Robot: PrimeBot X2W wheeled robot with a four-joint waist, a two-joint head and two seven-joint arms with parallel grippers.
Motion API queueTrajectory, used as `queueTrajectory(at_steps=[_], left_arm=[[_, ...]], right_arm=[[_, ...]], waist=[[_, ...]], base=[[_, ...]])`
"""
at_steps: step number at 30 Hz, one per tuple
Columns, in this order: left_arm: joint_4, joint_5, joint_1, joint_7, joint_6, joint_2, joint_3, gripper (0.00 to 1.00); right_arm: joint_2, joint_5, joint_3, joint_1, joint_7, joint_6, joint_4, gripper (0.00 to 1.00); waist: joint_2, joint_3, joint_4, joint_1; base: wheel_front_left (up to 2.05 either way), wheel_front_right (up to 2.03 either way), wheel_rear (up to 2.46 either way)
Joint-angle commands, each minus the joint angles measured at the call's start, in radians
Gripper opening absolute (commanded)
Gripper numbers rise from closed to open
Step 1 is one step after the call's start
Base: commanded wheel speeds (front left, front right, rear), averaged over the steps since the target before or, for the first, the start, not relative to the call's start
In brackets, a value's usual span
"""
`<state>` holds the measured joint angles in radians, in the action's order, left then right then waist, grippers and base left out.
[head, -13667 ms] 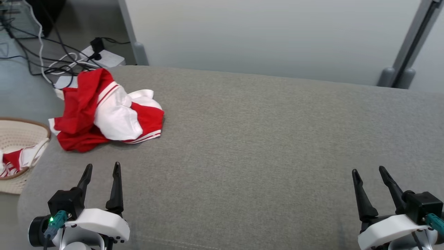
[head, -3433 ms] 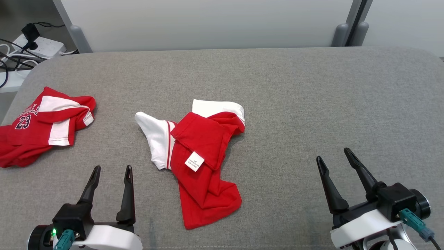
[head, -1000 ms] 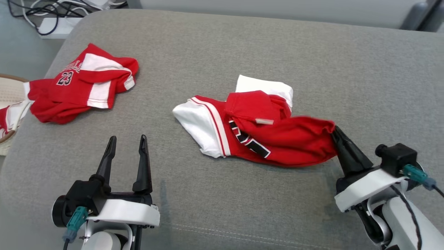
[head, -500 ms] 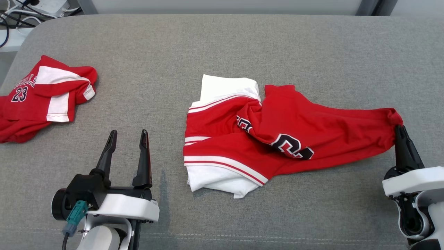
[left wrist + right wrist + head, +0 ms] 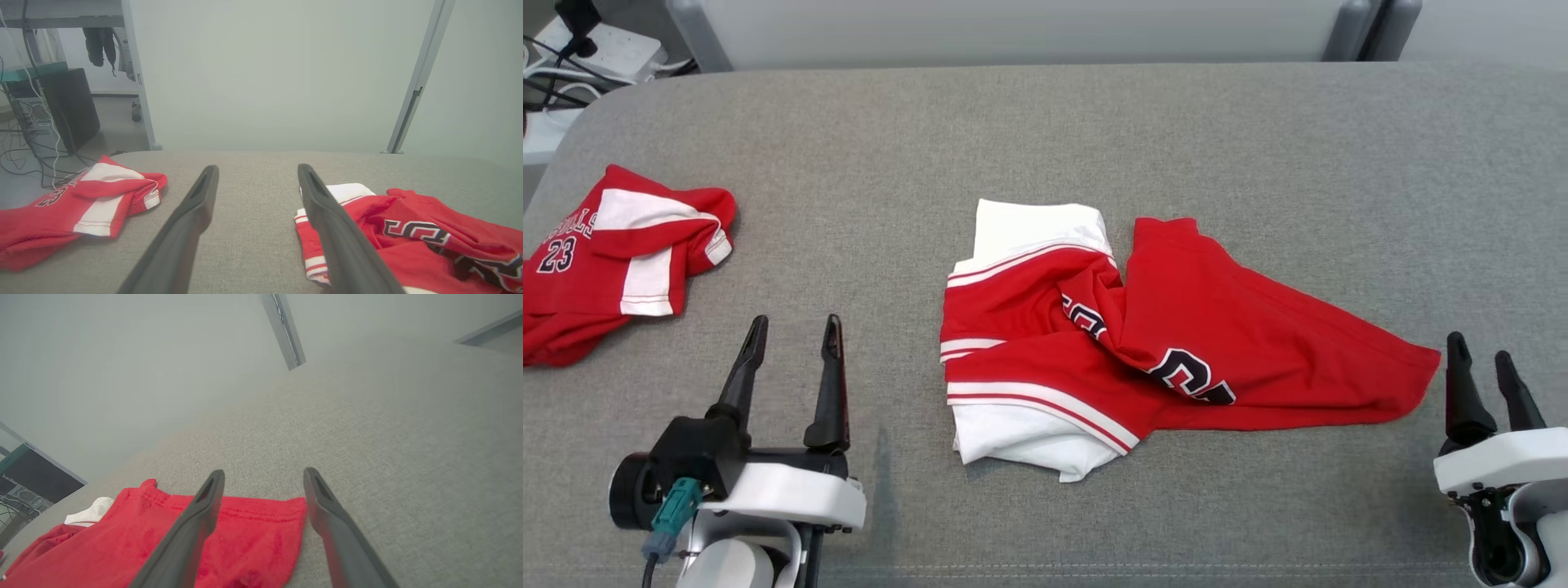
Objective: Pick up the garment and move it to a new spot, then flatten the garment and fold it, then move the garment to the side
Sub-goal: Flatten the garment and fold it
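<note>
A red and white jersey garment (image 5: 1143,343) lies stretched across the middle of the grey cushion (image 5: 1094,139), with black lettering showing and its red hem corner pointing right. My right gripper (image 5: 1478,359) stands open just right of that corner, apart from it; in the right wrist view the red hem (image 5: 253,522) lies under and beside its fingers. Near the front left, my left gripper (image 5: 792,331) is open with nothing between its fingers, left of the garment (image 5: 408,232).
A second red and white jersey with "23" (image 5: 613,253) lies crumpled at the cushion's left edge (image 5: 81,204). Cables and a power strip (image 5: 596,49) sit on the floor beyond the back left corner. A pale wall panel (image 5: 1013,24) runs behind.
My right gripper has opened and let go of the garment's red corner, which now lies flat on the cushion. The gripper has drawn slightly back. The left arm has moved at about the same height.
</note>
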<state>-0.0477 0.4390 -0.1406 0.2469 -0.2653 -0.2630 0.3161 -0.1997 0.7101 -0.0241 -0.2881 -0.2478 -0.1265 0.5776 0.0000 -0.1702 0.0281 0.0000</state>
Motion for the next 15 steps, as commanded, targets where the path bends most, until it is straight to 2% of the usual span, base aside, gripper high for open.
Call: queueTrajectory(at_steps=[1,8,9,15], left_arm=[[0.019,0.001,-0.005,0.001,-0.006,-0.033,-0.045,1.00],[-0.001,0.018,0.012,0.005,0.006,-0.058,-0.074,1.00],[-0.001,0.018,0.012,0.005,0.006,-0.058,-0.074,1.00],[-0.025,0.039,0.044,0.011,0.054,-0.085,-0.104,1.00]], right_arm=[[-0.022,-0.045,0.012,0.025,-0.013,-0.004,-0.063,1.00],[-0.009,-0.264,0.065,0.084,-0.014,-0.004,-0.231,1.00],[-0.009,-0.264,0.065,0.084,-0.014,-0.004,-0.231,1.00],[0.019,-0.430,0.073,0.146,-0.014,-0.004,-0.342,1.00]], waist=[[0.0000,0.027,-0.014,0.0000],[0.0000,0.092,-0.031,0.0000],[0.0000,0.092,-0.031,0.0000],[0.0000,0.124,-0.030,0.0000]], base=[[0.00,0.00,0.00],[0.00,0.00,0.00],[0.00,0.00,0.00],[0.00,0.00,0.00]])
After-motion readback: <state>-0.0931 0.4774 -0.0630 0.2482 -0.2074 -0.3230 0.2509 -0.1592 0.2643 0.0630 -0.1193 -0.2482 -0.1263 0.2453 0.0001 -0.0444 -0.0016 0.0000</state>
